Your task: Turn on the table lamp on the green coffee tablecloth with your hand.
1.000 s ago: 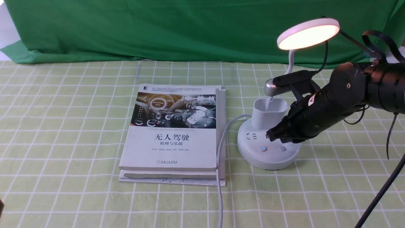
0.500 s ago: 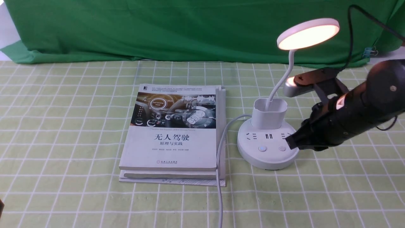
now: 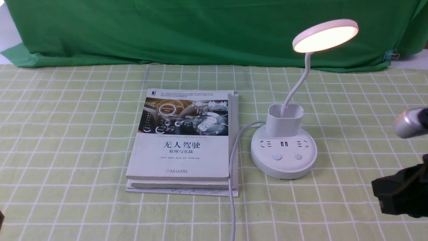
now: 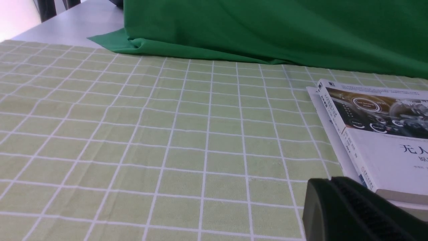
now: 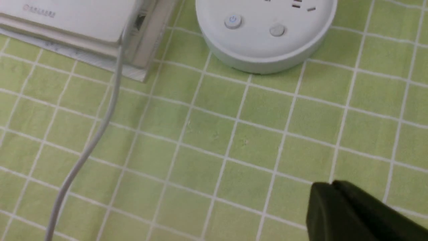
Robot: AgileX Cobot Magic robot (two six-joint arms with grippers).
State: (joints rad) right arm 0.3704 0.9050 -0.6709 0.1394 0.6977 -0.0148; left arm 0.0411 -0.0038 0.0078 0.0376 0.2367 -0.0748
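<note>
The white table lamp (image 3: 283, 157) stands on the green coffee tablecloth (image 3: 67, 134), right of centre. Its disc head (image 3: 326, 35) glows warm. Two buttons (image 3: 277, 157) sit on the front of its round base, also seen in the right wrist view (image 5: 264, 36). My right gripper (image 3: 378, 192) is shut and empty at the right edge, well away from the base; its tip shows in the right wrist view (image 5: 331, 184) above bare cloth. My left gripper (image 4: 331, 180) is shut and empty, low over the cloth left of the book; it is outside the front view.
A stack of books (image 3: 184, 140) lies left of the lamp, its corner in the left wrist view (image 4: 374, 134). The lamp's white cord (image 3: 232, 174) runs between book and base toward the front edge. A dark green backdrop (image 3: 200, 30) hangs behind.
My right gripper has drawn back from the lamp's base, moving right and toward the front edge. The lamp head glows in all frames. The lamp and book have not moved.
</note>
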